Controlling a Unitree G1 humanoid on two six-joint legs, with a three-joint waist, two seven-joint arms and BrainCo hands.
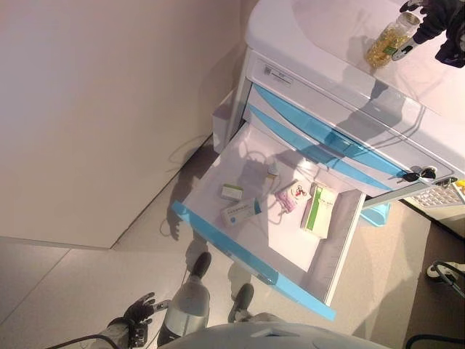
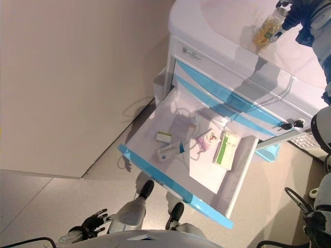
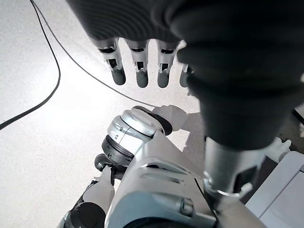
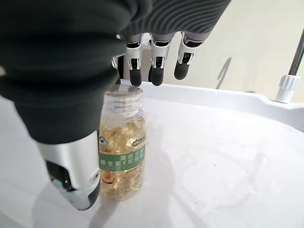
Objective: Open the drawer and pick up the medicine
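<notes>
The drawer stands pulled well out of the white cabinet, with several medicine boxes lying flat on its floor. The medicine in play, a clear bottle of yellow capsules, stands upright on the cabinet's top surface, not in the drawer.

The right hand is at the bottle: the thumb lies down along one side and the fingers hang just past the neck on the other. They look fairly straight and apart, so the bottle seems bracketed, not clamped; whether any tip actually touches the plastic cannot be told.

The main risk is a tip-over. The bottle is tall and narrow, and the fingers sit high, near the neck, so a nudge there would likely topple it and send it rolling across the smooth top. If the bottle is being lifted, a loose hold on the slick wall could let it slip out. The open drawer lies below the cabinet's front edge, so a rolling bottle could drop into it or onto the floor.

The left hand hangs low by the floor, fingers relaxed and holding nothing.
</notes>
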